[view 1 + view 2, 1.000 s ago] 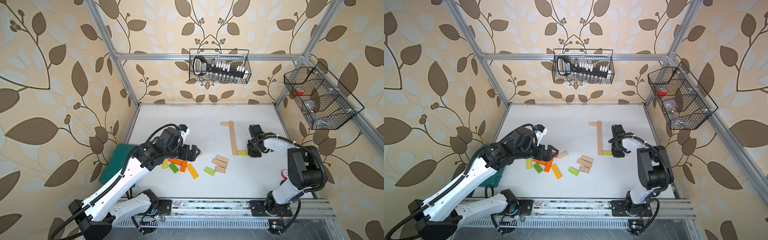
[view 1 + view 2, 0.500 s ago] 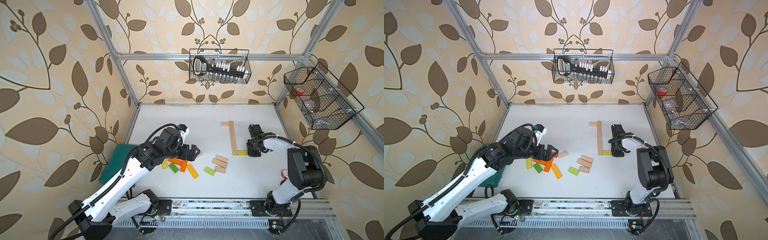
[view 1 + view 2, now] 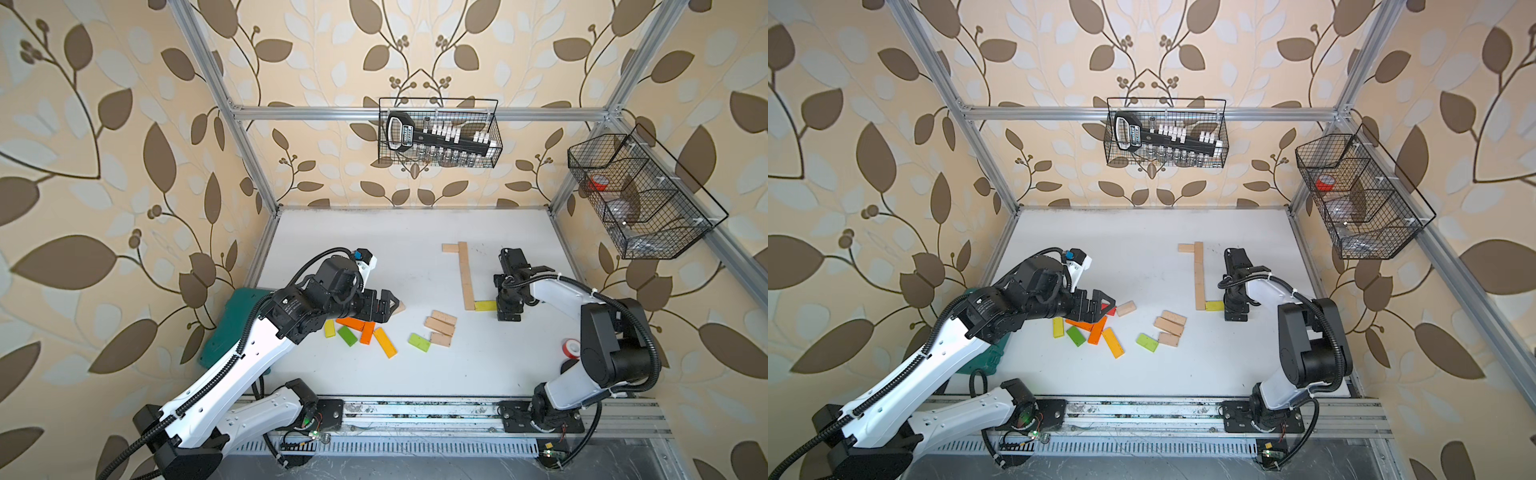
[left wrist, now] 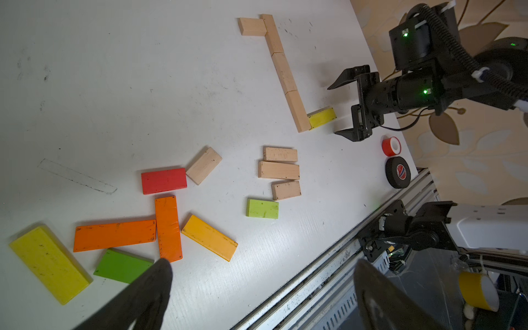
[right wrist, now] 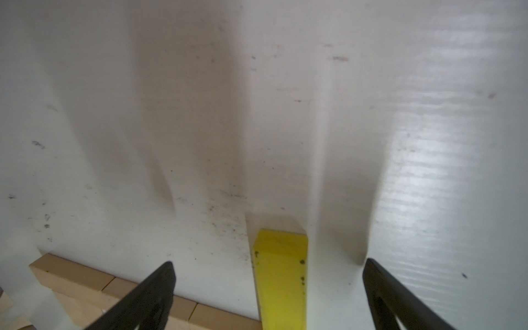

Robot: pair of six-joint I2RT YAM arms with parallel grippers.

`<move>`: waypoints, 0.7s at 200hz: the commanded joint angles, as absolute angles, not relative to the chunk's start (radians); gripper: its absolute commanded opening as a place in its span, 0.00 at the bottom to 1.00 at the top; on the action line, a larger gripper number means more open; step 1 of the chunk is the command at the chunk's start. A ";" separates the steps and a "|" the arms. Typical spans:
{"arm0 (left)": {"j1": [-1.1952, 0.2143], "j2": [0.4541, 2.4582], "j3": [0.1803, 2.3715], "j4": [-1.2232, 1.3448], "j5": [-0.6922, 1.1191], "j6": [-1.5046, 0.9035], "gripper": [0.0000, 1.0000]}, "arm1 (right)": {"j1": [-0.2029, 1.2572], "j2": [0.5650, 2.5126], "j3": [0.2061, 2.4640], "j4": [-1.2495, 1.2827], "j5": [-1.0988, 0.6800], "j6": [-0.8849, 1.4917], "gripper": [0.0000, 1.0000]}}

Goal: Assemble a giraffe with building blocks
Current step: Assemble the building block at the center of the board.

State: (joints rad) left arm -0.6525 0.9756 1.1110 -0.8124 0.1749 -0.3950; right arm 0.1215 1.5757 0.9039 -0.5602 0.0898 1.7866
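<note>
- Two jaw pairs spread wide, nothing held.
- right gripper point(image 4: 337, 110): yellow block point(image 5: 281, 274) between its fingers point(image 5: 148, 291), untouched, butting the pale plank row point(image 3: 465, 276), likely as body.
- left gripper point(image 4: 261, 267): loose blocks point(image 4: 168, 228) ahead of its fingertips point(image 4: 154, 283).

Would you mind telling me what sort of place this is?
Probably a robot lab booth: a metal frame holds wallpapered panels around a white table, the left arm and right arm stand on a rail, and a wire basket hangs at the back.
</note>
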 commanded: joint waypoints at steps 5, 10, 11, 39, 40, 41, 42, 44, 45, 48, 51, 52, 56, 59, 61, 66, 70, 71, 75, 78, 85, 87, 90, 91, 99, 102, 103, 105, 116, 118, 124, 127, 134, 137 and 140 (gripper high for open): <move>-0.643 0.950 1.116 -0.834 0.166 -0.403 0.99 | 0.106 1.507 0.880 -0.603 0.085 2.022 0.99; -0.643 0.948 1.119 -0.837 0.166 -0.403 0.99 | 0.102 1.492 0.878 -0.607 0.082 2.012 0.99; -0.643 0.948 1.118 -0.837 0.166 -0.403 0.99 | 0.102 1.489 0.878 -0.607 0.082 2.009 0.99; -0.643 0.937 1.126 -0.850 0.158 -0.411 0.99 | 0.077 1.381 0.899 -0.641 0.096 1.878 0.99; -0.643 0.936 1.126 -0.850 0.157 -0.411 0.99 | 0.077 1.377 0.901 -0.641 0.098 1.868 0.99; -0.643 0.935 1.126 -0.852 0.157 -0.412 0.99 | 0.077 1.373 0.902 -0.642 0.101 1.858 0.99; -0.643 0.935 1.127 -0.852 0.155 -0.412 0.99 | 0.076 1.368 0.904 -0.642 0.103 1.849 0.99; -0.644 0.934 1.127 -0.854 0.153 -0.413 0.99 | 0.077 1.360 0.909 -0.641 0.111 1.829 0.99; -0.644 0.933 1.127 -0.854 0.153 -0.413 0.99 | 0.076 1.356 0.911 -0.640 0.115 1.818 0.99; -0.643 0.933 1.127 -0.856 0.151 -0.413 0.99 | 0.077 1.343 0.918 -0.638 0.125 1.782 0.99; -0.643 0.931 1.130 -0.858 0.150 -0.414 0.99 | 0.077 1.332 0.925 -0.632 0.137 1.743 0.99; -0.643 0.931 1.130 -0.859 0.148 -0.414 0.99 | 0.077 1.328 0.927 -0.629 0.141 1.727 0.99; -0.643 0.930 1.130 -0.861 0.146 -0.414 0.99 | 0.077 1.314 0.932 -0.605 0.159 1.658 0.99; -0.643 0.929 1.130 -0.863 0.142 -0.413 0.99 | 0.077 1.304 0.932 -0.581 0.169 1.603 0.99; -0.643 0.928 1.132 -0.865 0.141 -0.415 0.99 | 0.077 1.298 0.930 -0.563 0.172 1.565 0.99; -0.643 0.925 1.132 -0.867 0.138 -0.416 0.99 | 0.077 1.283 0.921 -0.522 0.172 1.480 0.99; -0.644 0.924 1.131 -0.867 0.136 -0.416 0.99 | 0.075 1.271 0.910 -0.488 0.163 1.418 0.99; -0.643 0.924 1.131 -0.867 0.135 -0.417 0.99 | 0.074 1.269 0.906 -0.480 0.161 1.404 0.99; -0.643 0.923 1.129 -0.865 0.132 -0.418 0.99 | 0.067 1.256 0.891 -0.452 0.148 1.348 0.99; -0.644 0.922 1.129 -0.864 0.130 -0.420 0.99 | 0.060 1.244 0.880 -0.434 0.134 1.312 0.99; -0.644 0.923 1.127 -0.864 0.127 -0.421 0.99 | 0.036 1.214 0.837 -0.378 0.086 1.234 0.99; -0.643 0.924 1.128 -0.864 0.127 -0.422 0.99 | 0.029 1.204 0.823 -0.356 0.060 1.215 0.99; -0.644 0.925 1.129 -0.864 0.127 -0.422 0.99 | 0.016 1.187 0.800 -0.326 0.027 1.183 0.99; -0.644 0.926 1.129 -0.864 0.127 -0.423 0.99 | 0.012 1.181 0.792 -0.316 0.017 1.176 0.99; -0.643 0.928 1.130 -0.865 0.126 -0.425 0.99 | -0.018 1.127 0.730 -0.258 -0.050 1.155 0.99; -0.643 0.929 1.130 -0.865 0.127 -0.425 0.99 | -0.032 1.104 0.705 -0.236 -0.075 1.153 0.98; -0.643 0.929 1.130 -0.865 0.126 -0.425 0.99 | -0.037 1.096 0.696 -0.228 -0.082 1.152 0.97; -0.643 0.930 1.131 -0.865 0.127 -0.425 0.99 | -0.045 1.079 0.679 -0.212 -0.095 1.150 0.95; -0.644 0.930 1.133 -0.869 0.124 -0.427 0.99 | -0.077 0.990 0.603 -0.159 -0.132 1.169 0.85; -0.643 0.929 1.134 -0.870 0.123 -0.427 0.99 | -0.080 0.975 0.594 -0.158 -0.134 1.175 0.83; -0.644 0.928 1.134 -0.872 0.120 -0.428 0.99 | -0.086 0.939 0.573 -0.160 -0.136 1.187 0.80; -0.644 0.928 1.135 -0.874 0.117 -0.428 0.99 | -0.088 0.922 0.568 -0.164 -0.137 1.187 0.79; -0.644 0.927 1.135 -0.878 0.110 -0.429 0.99 | -0.087 0.900 0.570 -0.187 -0.145 1.172 0.77; -0.643 0.925 1.135 -0.880 0.109 -0.430 0.99 | -0.086 0.897 0.577 -0.199 -0.152 1.161 0.76; -0.644 0.925 1.135 -0.882 0.107 -0.431 0.99 | -0.085 0.898 0.584 -0.212 -0.166 1.142 0.76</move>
State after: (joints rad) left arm -0.6525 0.9382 1.1110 -0.8646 0.1421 -0.4221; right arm -0.0822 0.9569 0.5945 -0.2584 -0.0566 1.2362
